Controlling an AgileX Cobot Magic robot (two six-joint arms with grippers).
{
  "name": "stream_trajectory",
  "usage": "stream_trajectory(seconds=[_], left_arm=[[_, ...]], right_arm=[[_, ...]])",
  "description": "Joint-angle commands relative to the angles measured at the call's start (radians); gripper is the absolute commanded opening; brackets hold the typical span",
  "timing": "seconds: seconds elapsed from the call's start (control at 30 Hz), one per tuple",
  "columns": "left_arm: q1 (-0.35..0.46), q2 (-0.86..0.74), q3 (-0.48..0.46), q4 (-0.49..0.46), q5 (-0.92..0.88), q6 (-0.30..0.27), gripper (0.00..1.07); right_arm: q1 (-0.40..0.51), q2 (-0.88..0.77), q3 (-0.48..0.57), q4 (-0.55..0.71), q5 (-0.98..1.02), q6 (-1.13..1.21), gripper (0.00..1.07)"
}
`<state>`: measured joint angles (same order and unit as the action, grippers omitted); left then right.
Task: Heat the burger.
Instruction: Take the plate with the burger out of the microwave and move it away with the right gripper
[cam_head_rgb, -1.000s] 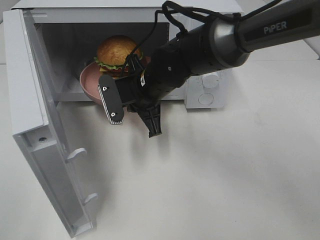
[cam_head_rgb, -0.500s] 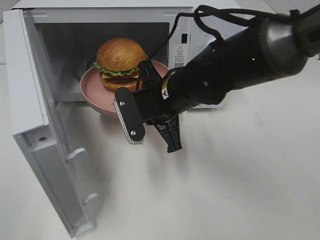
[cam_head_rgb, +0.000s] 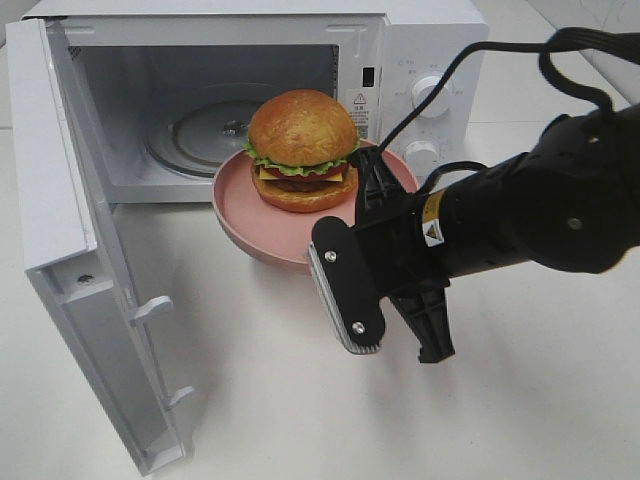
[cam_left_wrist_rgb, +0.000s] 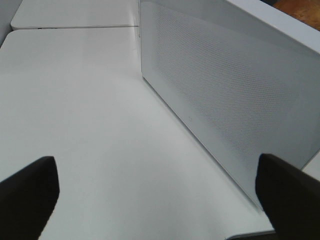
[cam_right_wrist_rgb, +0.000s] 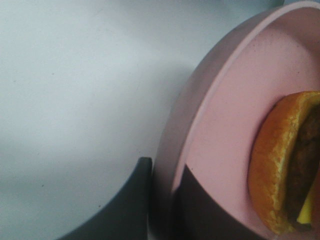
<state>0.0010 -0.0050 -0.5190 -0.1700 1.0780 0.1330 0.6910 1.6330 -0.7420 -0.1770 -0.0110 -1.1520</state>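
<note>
Pinching the pink plate (cam_right_wrist_rgb: 220, 125) rim, right jaws visible from the head and the wrist; left jaws spread.

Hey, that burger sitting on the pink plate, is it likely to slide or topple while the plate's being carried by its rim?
The burger probably tips fairly easily: it's a tall stack, resting loose on the pink plate. It may slide too, since the plate's surface looks smooth. The right gripper pinches only one edge of the rim, so any tilt could shift it.

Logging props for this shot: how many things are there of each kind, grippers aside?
Burger: 1
Pink plate: 1
Microwave, door open: 1
Total: 3
</note>
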Motion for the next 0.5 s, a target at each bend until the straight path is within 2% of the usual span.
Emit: stream_trajectory(seconds=[0.03, 0.1, 0.3, 0.5], left_arm=[[0.002, -0.016, 0.002, -0.002, -0.007, -0.002, 1.00], [0.002, -0.016, 0.002, -0.002, -0.007, -0.002, 1.00], [0.002, -0.016, 0.002, -0.002, -0.007, -0.002, 1.00], [0.002, -0.016, 0.002, -0.002, -0.007, -0.002, 1.00]], right_arm=[[-0.002, -0.065, 0.031, -0.028, -0.078, -0.007, 0.00], [-0.002, -0.128, 0.087, -0.037, -0.077, -0.007, 0.00], [-0.002, -0.241, 0.167, -0.037, -0.056, -0.006, 0.00], [-0.002, -0.390, 0.253, -0.037, 0.049, -0.006, 0.00]])
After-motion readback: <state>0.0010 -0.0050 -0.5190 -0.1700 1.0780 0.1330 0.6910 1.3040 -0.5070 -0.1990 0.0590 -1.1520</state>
